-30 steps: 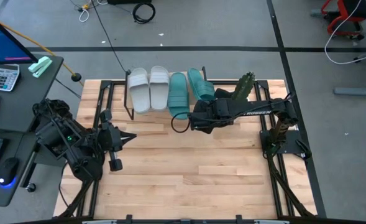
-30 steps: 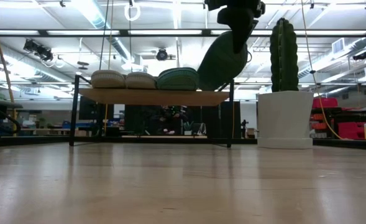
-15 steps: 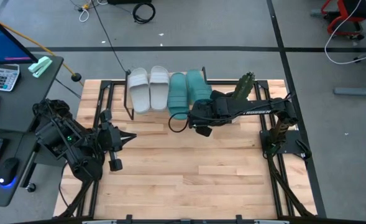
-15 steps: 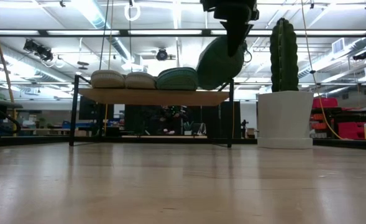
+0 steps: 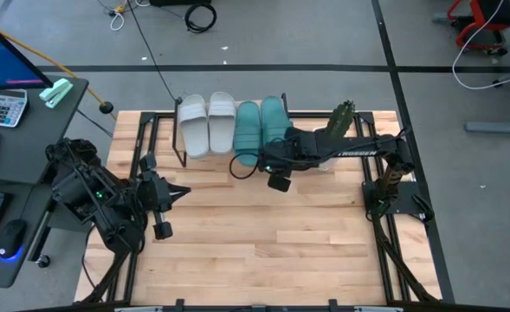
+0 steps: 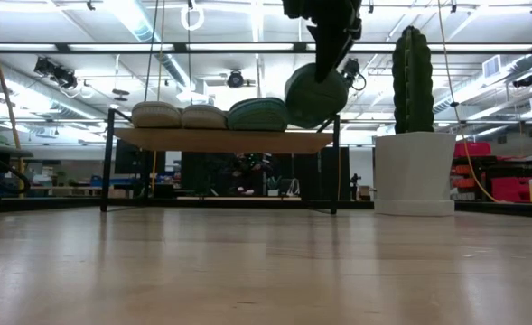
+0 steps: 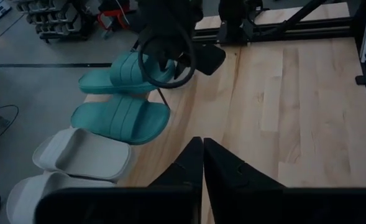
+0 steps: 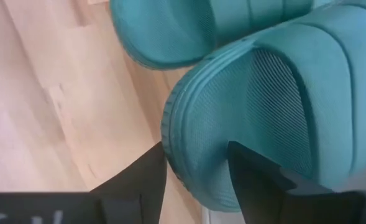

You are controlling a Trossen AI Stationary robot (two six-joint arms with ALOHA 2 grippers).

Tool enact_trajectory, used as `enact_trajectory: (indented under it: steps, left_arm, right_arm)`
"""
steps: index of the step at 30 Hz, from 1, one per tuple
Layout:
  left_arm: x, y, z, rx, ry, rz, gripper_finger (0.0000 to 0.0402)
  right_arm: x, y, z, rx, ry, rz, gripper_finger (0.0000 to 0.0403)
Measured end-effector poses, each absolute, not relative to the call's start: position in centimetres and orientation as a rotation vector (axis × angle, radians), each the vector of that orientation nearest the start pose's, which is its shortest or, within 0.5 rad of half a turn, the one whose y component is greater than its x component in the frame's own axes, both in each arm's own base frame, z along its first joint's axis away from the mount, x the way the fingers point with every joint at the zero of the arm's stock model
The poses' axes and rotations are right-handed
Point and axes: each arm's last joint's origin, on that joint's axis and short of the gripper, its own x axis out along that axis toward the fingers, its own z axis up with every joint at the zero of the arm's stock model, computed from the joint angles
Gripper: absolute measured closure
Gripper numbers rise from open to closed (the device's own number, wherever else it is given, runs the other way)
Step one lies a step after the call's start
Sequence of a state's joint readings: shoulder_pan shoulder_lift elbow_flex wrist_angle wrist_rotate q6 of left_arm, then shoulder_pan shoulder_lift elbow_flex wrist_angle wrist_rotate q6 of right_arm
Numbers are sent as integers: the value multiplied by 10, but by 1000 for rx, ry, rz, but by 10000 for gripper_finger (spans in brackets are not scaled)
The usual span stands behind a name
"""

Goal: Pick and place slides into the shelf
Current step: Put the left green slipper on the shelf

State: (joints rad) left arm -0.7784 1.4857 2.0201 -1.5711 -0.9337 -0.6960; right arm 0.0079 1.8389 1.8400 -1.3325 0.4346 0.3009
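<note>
Two pale slides (image 5: 207, 124) and a teal slide (image 5: 247, 130) lie side by side on the shelf (image 6: 220, 140) at the table's far edge. A second teal slide (image 5: 274, 120) lies at the right of the row, its toe on the shelf board and its heel raised (image 6: 315, 95). My right gripper (image 5: 270, 154) stands at that heel, reaching in from the right, with the heel between its fingers (image 8: 195, 171). My left gripper (image 5: 183, 191) is shut and hangs with nothing in it over the table's left part (image 7: 202, 146). My right gripper has the second teal slide by its heel end (image 8: 189, 143). One finger (image 8: 142, 174) lies outside the sole's ribbed rim and the other (image 8: 257, 177) on the footbed. The fingers come slanting down from the right, across the slide. The heel stays raised, the toe on the shelf.
A cactus in a white pot (image 6: 414, 171) stands just right of the shelf, next to the right arm. A black cable loop (image 5: 242, 166) hangs by the right gripper. A desk with a calculator (image 5: 8, 108) is off the table's left edge. Bare wood boards (image 5: 263, 234) fill the near half.
My right gripper has tipped further downward and shifted slightly toward the table's left edge. The second teal slide has turned from lying askew to lying parallel with the other teal slide. It has sunk from a steep lean to a flatter tilt, toe staying on the shelf.
</note>
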Motion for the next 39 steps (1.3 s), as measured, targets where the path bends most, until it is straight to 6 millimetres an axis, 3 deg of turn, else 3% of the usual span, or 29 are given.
enact_trajectory:
  steps: [6, 17, 29, 34, 39]
  left_arm:
    - [174, -140, 469, 115, 577, 355, 397]
    - [173, -142, 469, 96, 572, 352, 390]
    - [173, -142, 469, 96, 573, 352, 384]
    - [172, -143, 469, 98, 573, 344, 397]
    - [172, -144, 469, 99, 572, 341, 385]
  right_arm:
    - [359, -17, 326, 19, 1245, -486, 218]
    - [358, -40, 325, 138, 1275, -377, 213]
    - [363, -54, 327, 130, 1220, -307, 212]
    - [365, -53, 328, 132, 1205, -287, 211]
    - [364, -52, 327, 154, 1212, -230, 212]
